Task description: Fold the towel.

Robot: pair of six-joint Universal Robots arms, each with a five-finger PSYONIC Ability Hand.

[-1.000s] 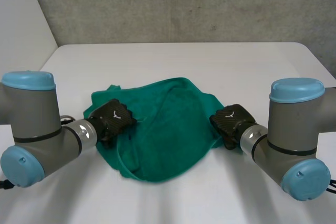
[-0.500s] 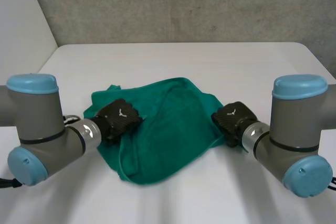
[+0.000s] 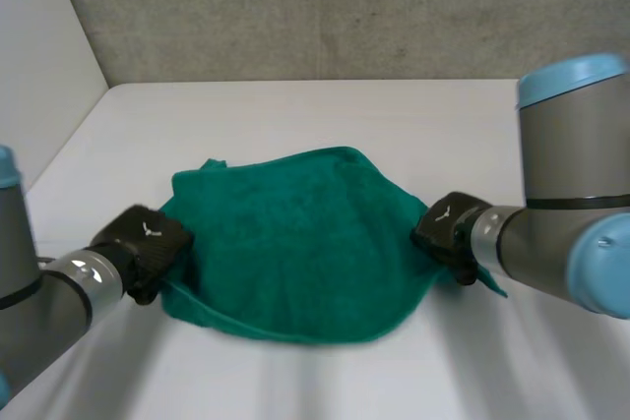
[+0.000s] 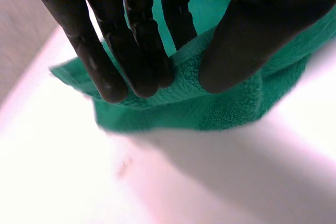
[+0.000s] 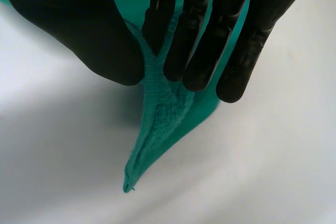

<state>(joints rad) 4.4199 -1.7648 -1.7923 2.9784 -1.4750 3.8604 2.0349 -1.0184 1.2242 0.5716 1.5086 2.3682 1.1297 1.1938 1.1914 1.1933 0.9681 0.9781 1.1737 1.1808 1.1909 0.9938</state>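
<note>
From the head view, one green towel point(image 3: 295, 243) lies spread and rumpled in the middle of the white counter point(image 3: 345, 110), with a grey wall point(image 3: 345, 7) beyond at 12 o'clock. I count two arms and two hands: my left hand point(image 3: 148, 245) is on the towel's edge at about 8 o'clock, my right hand point(image 3: 445, 231) on the opposite edge at about 3 o'clock. From up here I see the backs of both hands and the full outline of the cloth, but the grip itself is under them. The left wrist view makes that grip plain: my fingers point(image 4: 131, 56) lie on one side of a thick folded hem and my thumb point(image 4: 247, 45) on the other, pinching the towel between them, the cloth raised just above the counter and throwing a shadow on it. The right wrist view gives the same for the other side: fingers point(image 5: 202, 45) and thumb point(image 5: 89, 30) are clamped on a narrow gather of towel, and one pointed corner point(image 5: 130, 182) hangs free past my fingertips above the counter.
</note>
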